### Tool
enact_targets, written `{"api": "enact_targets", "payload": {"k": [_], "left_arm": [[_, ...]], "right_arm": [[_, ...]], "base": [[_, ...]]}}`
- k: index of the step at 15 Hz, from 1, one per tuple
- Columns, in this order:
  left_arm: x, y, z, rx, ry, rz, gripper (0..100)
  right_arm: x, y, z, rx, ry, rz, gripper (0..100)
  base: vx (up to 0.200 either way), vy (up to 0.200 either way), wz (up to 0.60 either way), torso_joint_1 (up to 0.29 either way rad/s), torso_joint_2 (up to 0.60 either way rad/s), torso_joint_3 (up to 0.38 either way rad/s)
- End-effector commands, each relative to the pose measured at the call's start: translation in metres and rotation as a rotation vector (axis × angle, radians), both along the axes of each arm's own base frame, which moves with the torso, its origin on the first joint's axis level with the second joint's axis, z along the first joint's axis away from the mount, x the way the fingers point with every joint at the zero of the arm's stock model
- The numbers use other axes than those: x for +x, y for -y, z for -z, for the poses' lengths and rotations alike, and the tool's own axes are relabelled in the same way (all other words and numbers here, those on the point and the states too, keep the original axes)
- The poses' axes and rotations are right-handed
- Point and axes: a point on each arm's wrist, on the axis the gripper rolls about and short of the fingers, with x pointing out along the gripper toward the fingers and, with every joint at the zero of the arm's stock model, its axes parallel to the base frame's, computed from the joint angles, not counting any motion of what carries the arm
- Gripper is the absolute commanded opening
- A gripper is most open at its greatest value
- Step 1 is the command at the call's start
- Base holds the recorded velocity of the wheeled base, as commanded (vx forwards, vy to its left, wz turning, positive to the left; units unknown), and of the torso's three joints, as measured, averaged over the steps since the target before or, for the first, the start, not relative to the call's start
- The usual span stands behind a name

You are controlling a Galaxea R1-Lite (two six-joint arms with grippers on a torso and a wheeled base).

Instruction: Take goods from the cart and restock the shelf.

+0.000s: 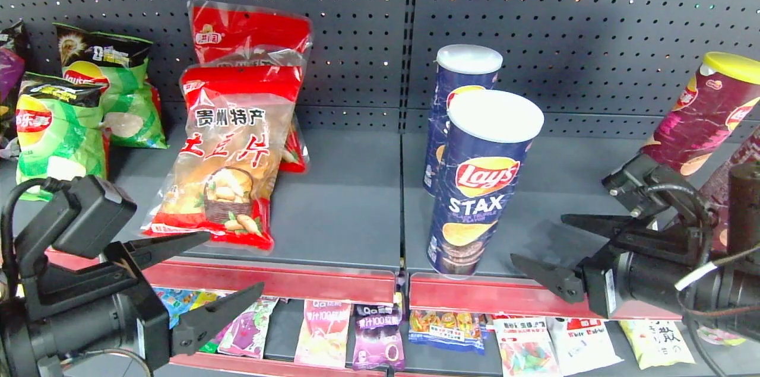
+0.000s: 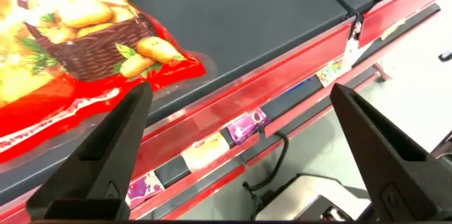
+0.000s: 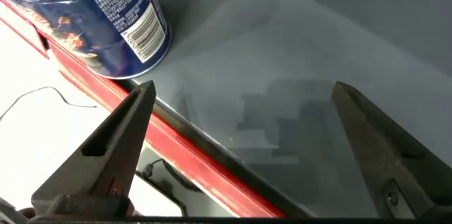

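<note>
Shelf point(image 1: 344, 199): grey deck, red front rail.
Left bay: red potato-slice bag point(image 1: 222, 157), leaning back on a rear red bag point(image 1: 249, 27); green crisp bags point(image 1: 59, 127) farther left.
Right bay: front blue can point(image 1: 481, 187), upright at the rail; rear blue can point(image 1: 460, 86) just behind it; maroon can point(image 1: 706, 110), tilted, far right.
Left gripper point(image 1: 234, 262): before the rail, below the potato-slice bag; jaws released, empty.
Right gripper point(image 1: 538, 238): beside the front blue can; jaws released, empty.

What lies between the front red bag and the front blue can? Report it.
Only bare grey shelf with a panel seam, seen in the head view, between bag and can.
</note>
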Motion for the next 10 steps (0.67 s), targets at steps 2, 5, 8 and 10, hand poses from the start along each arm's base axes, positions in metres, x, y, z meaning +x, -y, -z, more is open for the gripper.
{"api": "enact_targets", "payload": {"k": [2, 5, 8, 10], "left_arm": [[-0.001, -0.001, 0.0, -0.007, 0.0, -0.002, 100], [0.0, -0.001, -0.001, -0.017, -0.002, -0.01, 100], [-0.001, -0.001, -0.002, -0.018, -0.002, -0.013, 100], [0.0, -0.001, -0.002, -0.019, 0.0, -0.013, 100]], "right_arm": [[0.003, -0.007, 0.005, -0.014, -0.023, -0.021, 100], [0.003, -0.012, 0.007, -0.019, -0.029, -0.043, 100], [0.007, -0.015, 0.005, -0.017, -0.027, -0.043, 100], [0.006, -0.015, 0.005, -0.016, -0.025, -0.044, 100]], "base": [[0.0, 0.0, 0.0, 0.0, 0.0, 0.0], [0.0, 0.0, 0.0, 0.0, 0.0, 0.0], [0.0, 0.0, 0.0, 0.0, 0.0, 0.0], [0.0, 0.0, 0.0, 0.0, 0.0, 0.0]]}}
